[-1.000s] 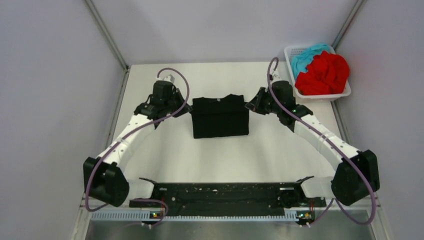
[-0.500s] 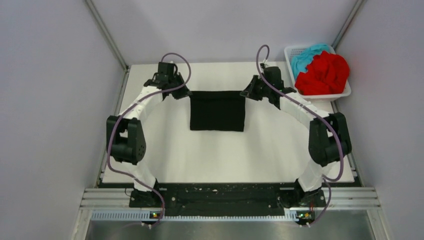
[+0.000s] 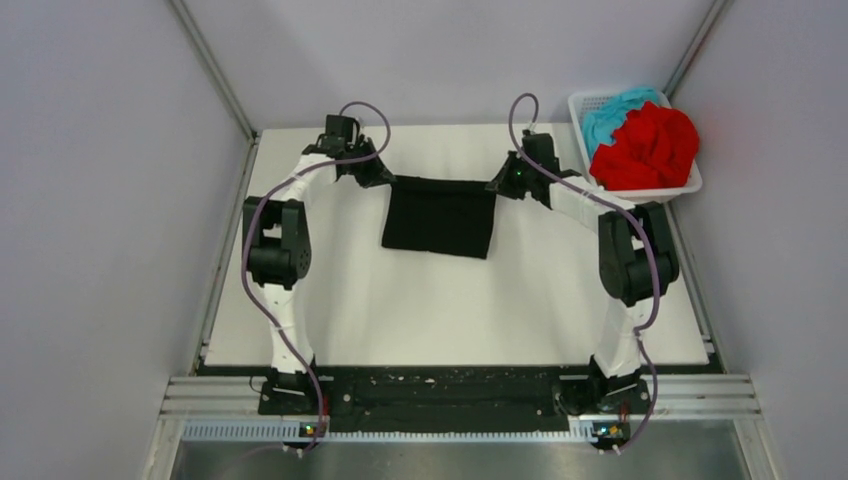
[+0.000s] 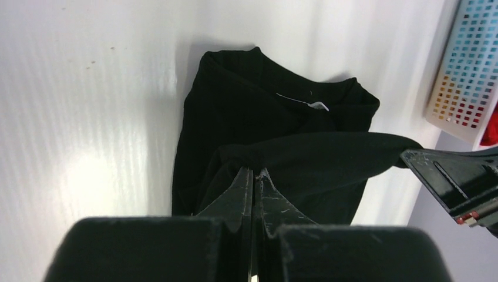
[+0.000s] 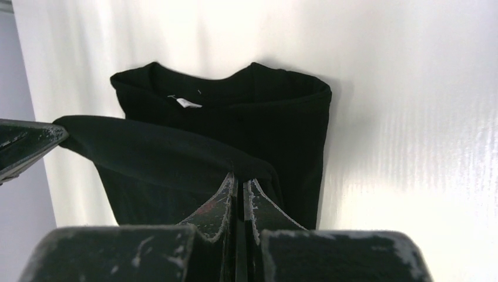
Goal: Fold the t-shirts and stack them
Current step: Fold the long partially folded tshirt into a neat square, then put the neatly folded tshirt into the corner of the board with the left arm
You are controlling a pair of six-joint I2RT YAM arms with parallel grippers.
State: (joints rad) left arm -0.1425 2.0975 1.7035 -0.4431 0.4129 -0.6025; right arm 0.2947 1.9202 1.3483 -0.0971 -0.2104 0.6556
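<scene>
The black t-shirt (image 3: pixel 440 215) lies part-folded at the far middle of the table, its far edge lifted and stretched between both grippers. My left gripper (image 3: pixel 385 178) is shut on the shirt's left corner, seen pinched in the left wrist view (image 4: pixel 254 170). My right gripper (image 3: pixel 495 185) is shut on the right corner, seen in the right wrist view (image 5: pixel 239 176). Below the held edge the collar and white label (image 4: pixel 317 106) face the camera. The red t-shirt (image 3: pixel 648 147) and the teal-blue t-shirt (image 3: pixel 610 110) are heaped in the basket.
The white mesh basket (image 3: pixel 668 190) stands at the table's far right corner, and its wall shows in the left wrist view (image 4: pixel 464 70). Grey walls close in the table on the left, right and back. Both arm bases sit at the near edge.
Both grippers have moved toward the far edge, carrying the black shirt's edge down and back. The arms have reached out and down, and the shirt now hangs stretched between them.
</scene>
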